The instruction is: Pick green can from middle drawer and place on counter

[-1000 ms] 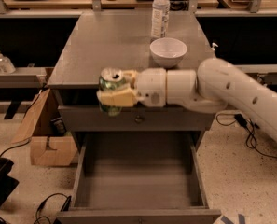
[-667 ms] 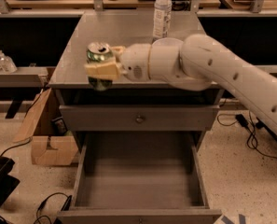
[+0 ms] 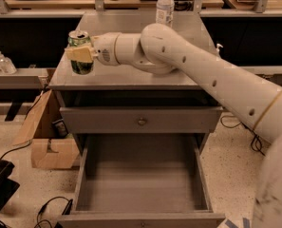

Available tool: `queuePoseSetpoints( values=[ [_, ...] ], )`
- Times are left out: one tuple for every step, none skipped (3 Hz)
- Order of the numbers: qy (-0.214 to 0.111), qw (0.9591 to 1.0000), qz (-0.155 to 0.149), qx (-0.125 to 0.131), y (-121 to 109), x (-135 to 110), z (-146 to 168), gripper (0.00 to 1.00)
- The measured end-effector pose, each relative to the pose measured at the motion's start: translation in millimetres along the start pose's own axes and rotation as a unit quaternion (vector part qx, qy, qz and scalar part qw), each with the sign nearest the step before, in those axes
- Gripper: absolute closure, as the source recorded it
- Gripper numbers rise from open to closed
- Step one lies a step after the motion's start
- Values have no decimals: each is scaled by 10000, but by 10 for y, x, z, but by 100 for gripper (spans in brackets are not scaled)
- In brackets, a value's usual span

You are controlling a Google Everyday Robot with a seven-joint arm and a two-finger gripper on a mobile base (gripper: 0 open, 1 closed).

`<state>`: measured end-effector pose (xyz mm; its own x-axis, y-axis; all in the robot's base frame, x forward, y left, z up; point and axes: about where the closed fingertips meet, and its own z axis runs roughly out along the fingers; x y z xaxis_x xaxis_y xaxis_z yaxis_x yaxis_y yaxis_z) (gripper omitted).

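Since a second ago we are moving the green can (image 3: pixel 79 38) toward the frame's upper left; the fingers (image 3: pixel 77 54) of our gripper (image 3: pixel 79 55) are clamping its middle, at the left edge of the counter (image 3: pixel 131 77) surface.

Gripper (image 3: pixel 80 54) clasps green can (image 3: pixel 82 68) over the counter (image 3: pixel 131 80) at 8 o'clock, near the front-left corner. Water bottle (image 3: pixel 164 6) stands at 12 o'clock. Middle drawer (image 3: pixel 140 182) projects below, at 6 o'clock.
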<state>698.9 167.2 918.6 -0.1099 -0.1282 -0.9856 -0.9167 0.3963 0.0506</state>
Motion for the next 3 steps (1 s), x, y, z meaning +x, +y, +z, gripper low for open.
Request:
queuePoseSetpoints(
  values=[
    [69,9999,95,122,-170,148,415,100],
    [236,9990,-138,354,-284,337,663,98],
    [236,9990,-138,354,-283,316,660,76]
  ],
)
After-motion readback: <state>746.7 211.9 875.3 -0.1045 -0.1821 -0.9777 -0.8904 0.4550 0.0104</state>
